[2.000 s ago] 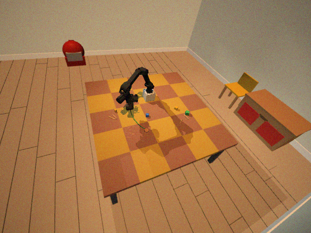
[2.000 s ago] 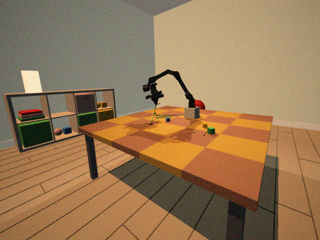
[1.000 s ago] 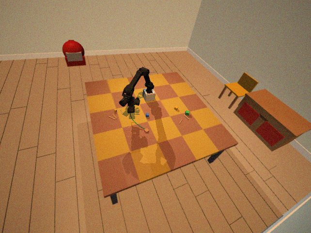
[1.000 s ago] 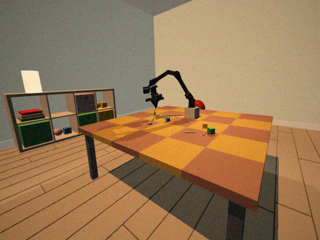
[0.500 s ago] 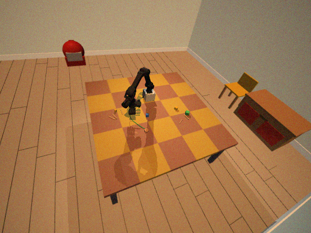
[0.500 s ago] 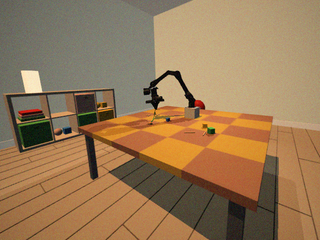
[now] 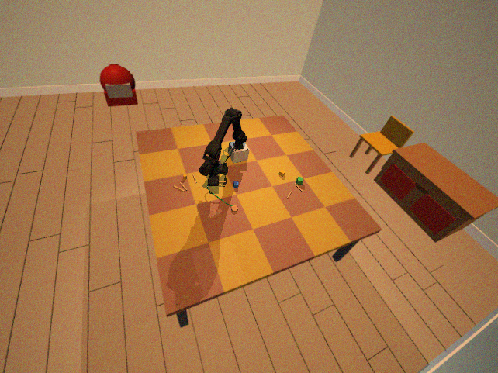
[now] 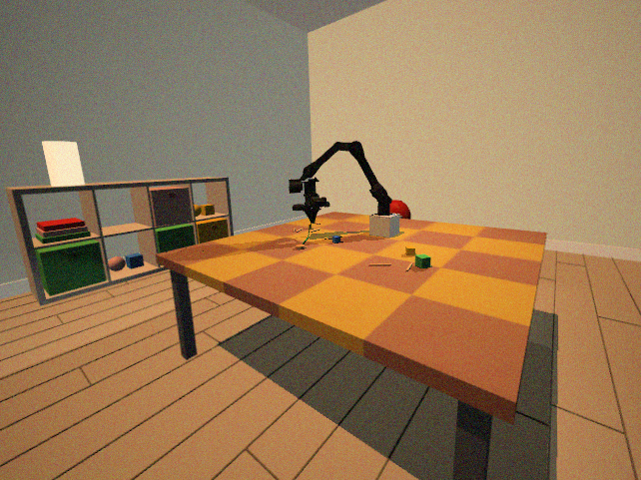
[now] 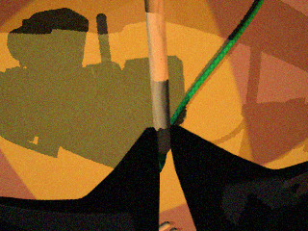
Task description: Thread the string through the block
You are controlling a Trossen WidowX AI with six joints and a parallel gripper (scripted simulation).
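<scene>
My gripper (image 7: 211, 184) (image 8: 313, 222) (image 9: 162, 135) is shut on one end of the wooden stick (image 9: 156, 47) and hangs above the table. In the wrist view the stick's free part points up the frame, away from the fingertips. The green string (image 7: 220, 199) (image 8: 306, 238) (image 9: 217, 64) runs from the fingertips down to the round wooden button (image 7: 234, 208) (image 8: 301, 247) on the table. The stick is too small to make out clearly in the top and exterior views. I cannot tell the wooden block with the hole, or where its hole is, in these frames.
A blue cube (image 7: 236, 184) (image 8: 336, 240) lies near the gripper. A green cube (image 7: 299, 180) (image 8: 422, 260), a yellow piece (image 7: 281, 174) (image 8: 409, 250) and loose sticks lie farther right. Another yellow piece (image 7: 185, 177) and loose sticks lie at the left. The pale box (image 7: 239, 155) (image 8: 383, 226) stands under the arm's base.
</scene>
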